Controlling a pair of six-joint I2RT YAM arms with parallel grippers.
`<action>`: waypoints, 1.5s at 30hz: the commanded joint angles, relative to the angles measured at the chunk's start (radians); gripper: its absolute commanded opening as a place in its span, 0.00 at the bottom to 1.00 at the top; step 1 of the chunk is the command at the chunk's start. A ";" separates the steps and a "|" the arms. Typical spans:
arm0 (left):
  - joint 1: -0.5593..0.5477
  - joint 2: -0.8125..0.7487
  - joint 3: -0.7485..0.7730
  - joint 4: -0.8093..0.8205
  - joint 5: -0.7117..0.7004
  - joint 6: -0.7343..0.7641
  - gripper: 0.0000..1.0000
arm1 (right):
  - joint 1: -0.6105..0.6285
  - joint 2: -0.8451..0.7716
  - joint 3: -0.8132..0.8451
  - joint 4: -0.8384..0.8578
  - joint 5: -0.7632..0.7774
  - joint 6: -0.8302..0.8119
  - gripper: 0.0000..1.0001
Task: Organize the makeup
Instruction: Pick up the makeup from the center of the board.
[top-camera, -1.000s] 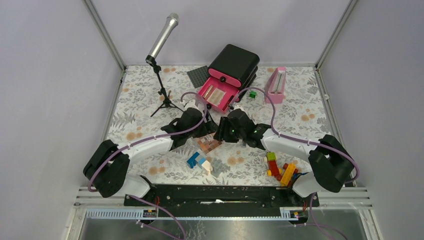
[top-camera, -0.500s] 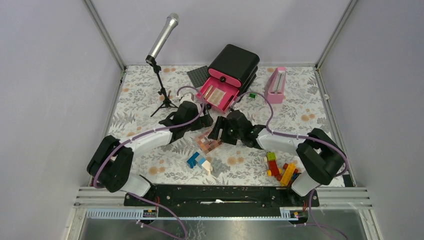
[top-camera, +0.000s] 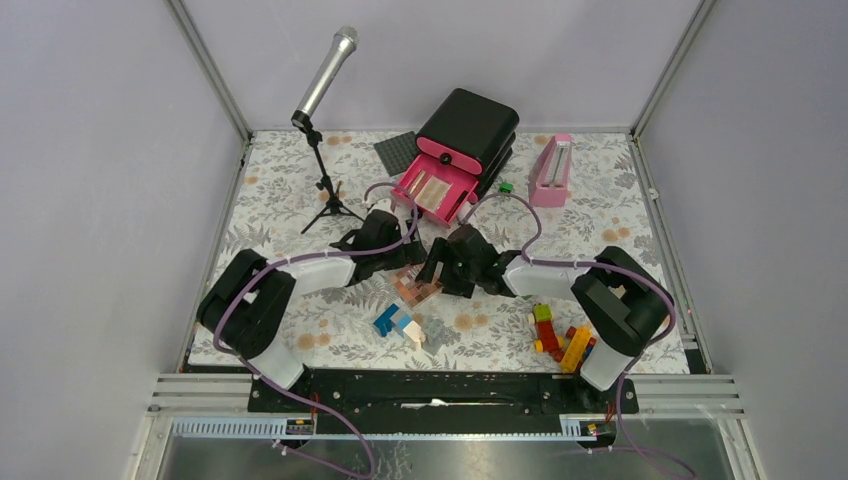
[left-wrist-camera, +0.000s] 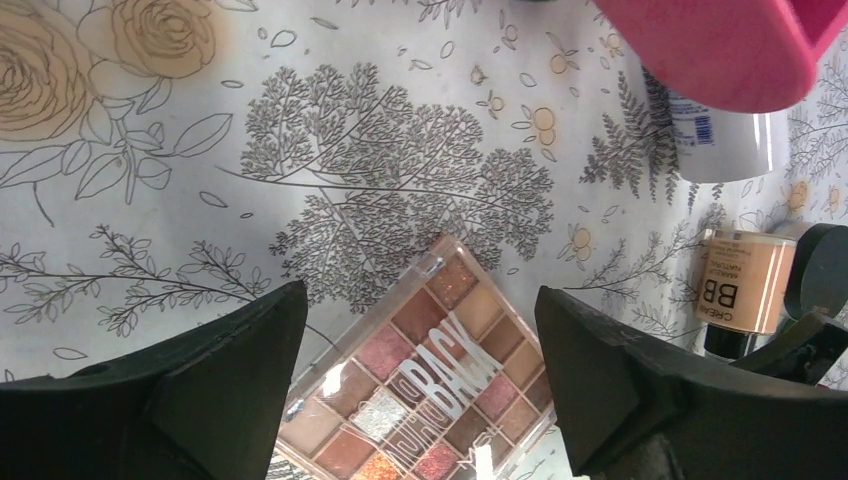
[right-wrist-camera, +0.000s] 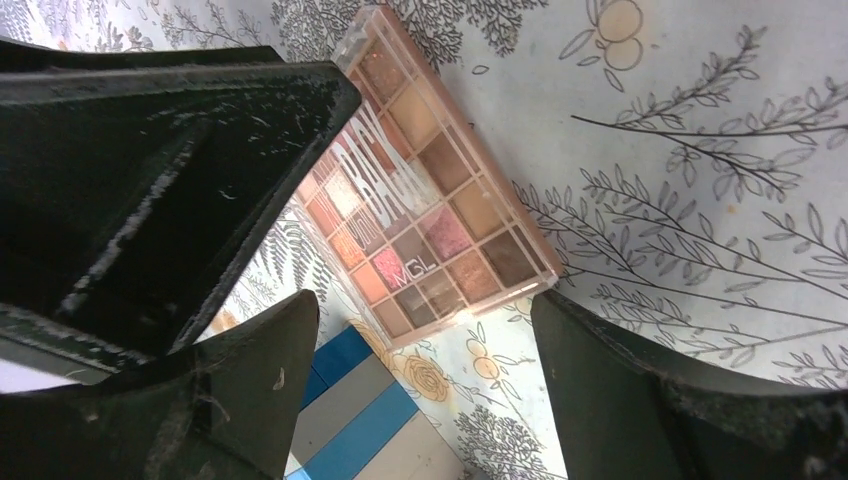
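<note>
The left gripper (left-wrist-camera: 418, 310) hangs low over the flowered tablecloth (left-wrist-camera: 400, 150) with its jaws spread wide and nothing gripped. The eyeshadow palette (left-wrist-camera: 425, 395) lies flat on the cloth beneath the gap between its two fingers, turned cornerwise, and no finger can be seen touching it. Ahead of this gripper and off to its right-hand finger, a white tube (left-wrist-camera: 715, 140) lies partly under the front of a pink drawer (left-wrist-camera: 730, 50). Nearer that same finger lies a peach BB cream bottle (left-wrist-camera: 745, 280) with a black cap.

The right gripper (right-wrist-camera: 422, 305) faces the left one from the other side of the palette. Its jaws also stand wide apart and empty. In its own wrist view the palette lies just ahead of its fingertips, with the left gripper's black finger over the palette's far corner. Some blue-and-white bricks (right-wrist-camera: 350, 410) sit close by the finger on the left of that view.

Behind the right gripper, beside its arm, is a heap of bricks (top-camera: 560, 335). A pink metronome (top-camera: 552, 170) stands well apart at the back.
</note>
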 joint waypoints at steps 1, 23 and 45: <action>0.001 -0.005 -0.063 0.094 0.081 -0.016 0.89 | -0.002 0.073 0.020 0.008 0.008 0.024 0.85; -0.013 -0.198 -0.228 0.142 0.163 -0.118 0.76 | -0.042 0.012 0.055 0.204 -0.061 -0.079 0.67; -0.014 -0.187 -0.116 0.145 0.187 -0.152 0.76 | -0.080 -0.048 0.157 0.106 -0.022 -0.150 0.67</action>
